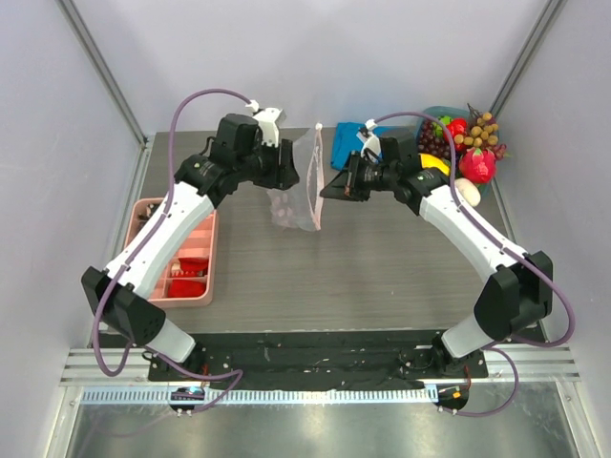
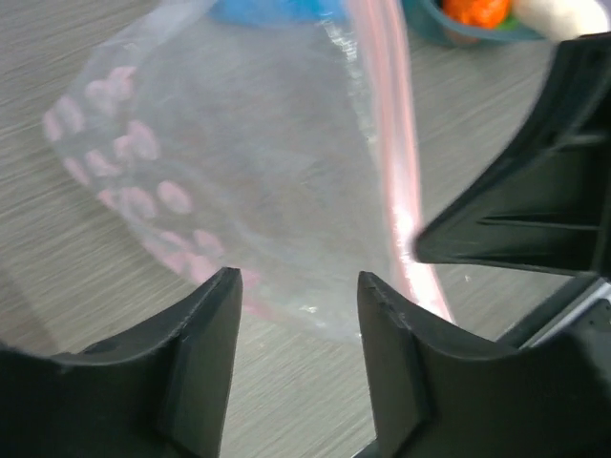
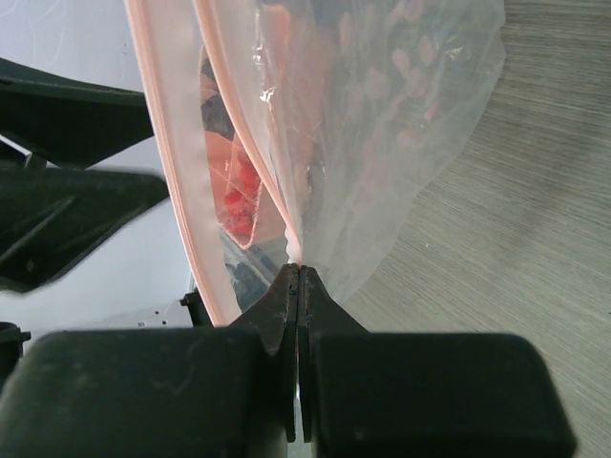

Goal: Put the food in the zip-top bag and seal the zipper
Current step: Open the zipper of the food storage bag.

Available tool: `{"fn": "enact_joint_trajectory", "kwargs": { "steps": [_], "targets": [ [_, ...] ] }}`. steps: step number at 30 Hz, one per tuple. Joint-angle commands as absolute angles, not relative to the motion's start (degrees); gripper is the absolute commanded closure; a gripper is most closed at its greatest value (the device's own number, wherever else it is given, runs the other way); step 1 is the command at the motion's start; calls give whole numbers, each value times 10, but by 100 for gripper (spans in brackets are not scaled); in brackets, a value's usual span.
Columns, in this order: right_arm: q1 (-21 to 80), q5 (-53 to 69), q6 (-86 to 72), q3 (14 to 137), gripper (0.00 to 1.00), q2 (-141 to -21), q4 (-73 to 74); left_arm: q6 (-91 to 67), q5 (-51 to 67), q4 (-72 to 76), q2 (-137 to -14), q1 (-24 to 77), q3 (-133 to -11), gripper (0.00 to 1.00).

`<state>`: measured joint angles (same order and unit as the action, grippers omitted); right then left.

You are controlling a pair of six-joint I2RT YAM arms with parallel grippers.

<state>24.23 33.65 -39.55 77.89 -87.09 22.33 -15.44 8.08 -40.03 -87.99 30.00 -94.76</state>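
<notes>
The clear zip-top bag [image 1: 304, 186] with pink dots hangs upright over the table's back middle, between my two grippers. My right gripper [image 1: 329, 186] is shut on the bag's mouth edge [image 3: 299, 272], and the pink zipper [image 3: 172, 172] gapes open beside it. My left gripper [image 1: 286, 174] is open and holds nothing. Its fingertips [image 2: 229, 286] sit just short of the bag [image 2: 248, 153], whose zipper [image 2: 391, 124] runs along its right side. The food [image 1: 463, 148] is piled in a teal bowl [image 1: 431, 113] at the back right. I see no food in the bag.
A folded blue cloth [image 1: 348, 143] lies behind the bag. A pink compartment tray [image 1: 212, 258] with red pieces stands at the left under my left arm. The teal bowl's rim [image 2: 458, 33] shows orange and beige pieces in the left wrist view.
</notes>
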Motion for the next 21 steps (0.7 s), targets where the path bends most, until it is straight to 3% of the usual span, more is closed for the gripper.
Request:
{"fn": "enact_joint_trajectory", "kwargs": {
  "steps": [1,4,7,10,11,14,15,16,21],
  "targets": [
    [249,344,-393,792,99,-860,199,-174,136,-345,-846,316,-954,39],
    [256,345,-396,793,99,-859,190,-171,125,-356,-867,327,-971,30],
    [265,346,-398,797,99,-859,181,-167,101,-385,-901,332,-998,31],
    [270,356,-399,803,99,-856,172,-166,77,-416,-928,332,-1023,41],
    [272,362,-399,806,99,-854,169,-163,73,-424,-929,332,-1033,56],
    [278,371,-415,807,99,-852,154,-140,69,-439,-911,328,-1041,90],
    [280,376,-425,806,99,-848,148,-134,66,-457,-902,327,-1047,95],
    [281,381,-439,804,99,-847,141,-127,62,-472,-896,326,-1053,100],
    [286,410,-593,765,99,-826,33,-80,79,-570,-860,325,-1080,100]
  ]
}}
